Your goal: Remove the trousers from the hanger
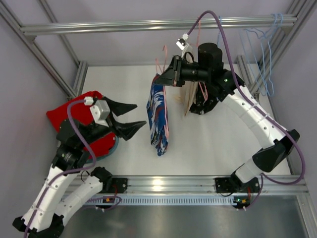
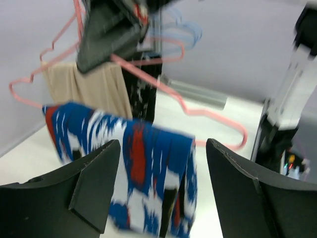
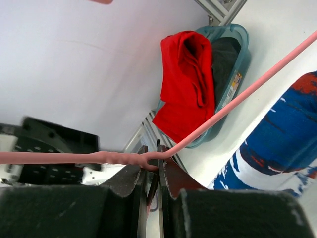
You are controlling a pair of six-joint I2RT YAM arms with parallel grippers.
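While the right gripper (image 3: 152, 153), jaws clamped on a thin pink wire hanger (image 3: 223, 111), holds it up, blue-white-red patterned cloth trousers (image 1: 158, 116) drape over it above the surface (image 1: 208, 144); the left gripper (image 1: 138, 116) hovers open-jawed just left.

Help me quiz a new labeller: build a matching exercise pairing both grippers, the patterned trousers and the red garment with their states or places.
Column one:
1. left gripper
2. right gripper
3. blue patterned trousers
4. red garment

Column two:
A. draped over the teal basket
B. shut on the pink hanger
C. open, holding nothing
D. hanging from the hanger

Pairs: 1-C, 2-B, 3-D, 4-A
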